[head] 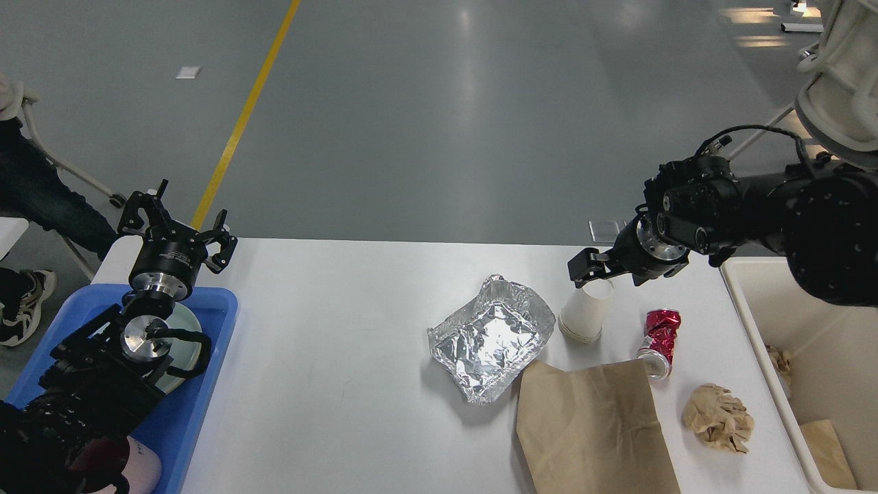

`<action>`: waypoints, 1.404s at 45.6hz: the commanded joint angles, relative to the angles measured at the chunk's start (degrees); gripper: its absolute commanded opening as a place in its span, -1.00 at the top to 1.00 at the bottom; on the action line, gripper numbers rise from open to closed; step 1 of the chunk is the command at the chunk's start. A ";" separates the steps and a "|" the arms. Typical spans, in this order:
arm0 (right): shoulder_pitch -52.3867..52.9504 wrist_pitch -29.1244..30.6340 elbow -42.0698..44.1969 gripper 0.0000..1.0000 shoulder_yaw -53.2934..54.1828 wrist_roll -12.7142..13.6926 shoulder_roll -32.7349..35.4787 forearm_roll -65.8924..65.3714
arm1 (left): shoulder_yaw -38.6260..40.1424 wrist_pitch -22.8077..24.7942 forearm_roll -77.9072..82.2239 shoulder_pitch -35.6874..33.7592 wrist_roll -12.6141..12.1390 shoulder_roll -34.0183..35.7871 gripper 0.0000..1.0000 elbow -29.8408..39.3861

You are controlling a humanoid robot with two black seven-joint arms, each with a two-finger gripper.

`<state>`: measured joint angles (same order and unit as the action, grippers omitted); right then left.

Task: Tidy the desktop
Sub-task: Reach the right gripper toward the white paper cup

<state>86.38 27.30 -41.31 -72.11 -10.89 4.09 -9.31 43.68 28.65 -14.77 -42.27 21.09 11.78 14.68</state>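
Note:
The white desktop [343, 384] carries a crumpled foil tray [490, 336], a white paper cup [585, 314], a crushed red can [658, 339], a flat brown paper bag [593, 429] and a ball of crumpled brown paper [718, 416]. My right gripper [591, 266] hangs just above the cup's rim, its jaws apart and empty. My left gripper [180, 221] is open and empty over the table's far left corner, above the blue tray [212, 309].
A cream bin [744, 274] stands off the table's right end with paper scraps inside. The blue tray holds a round dish [188, 322], partly hidden by my left arm. A person's legs and chair are at far left.

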 commanded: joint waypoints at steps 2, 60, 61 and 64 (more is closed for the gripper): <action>-2.79 -1.20 2.01 -1.00 2.24 -0.01 0.13 0.00 | 0.00 0.00 0.00 0.00 0.00 0.00 -0.93 0.00; -13.95 -8.49 11.25 0.92 2.50 2.01 -2.07 0.00 | 0.00 0.00 0.00 0.00 0.00 0.00 -0.93 0.00; -14.04 -8.49 11.33 0.94 2.50 2.01 -2.07 -0.09 | 0.00 0.00 0.00 0.00 0.00 0.00 -0.93 0.00; -13.69 -8.40 11.25 0.95 2.50 1.93 -1.89 -0.09 | 0.00 0.00 0.00 0.00 0.00 0.00 -0.93 0.00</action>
<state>72.45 18.86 -30.08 -69.61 -8.95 2.00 -9.37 43.68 28.65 -14.77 -42.27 21.09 11.78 14.68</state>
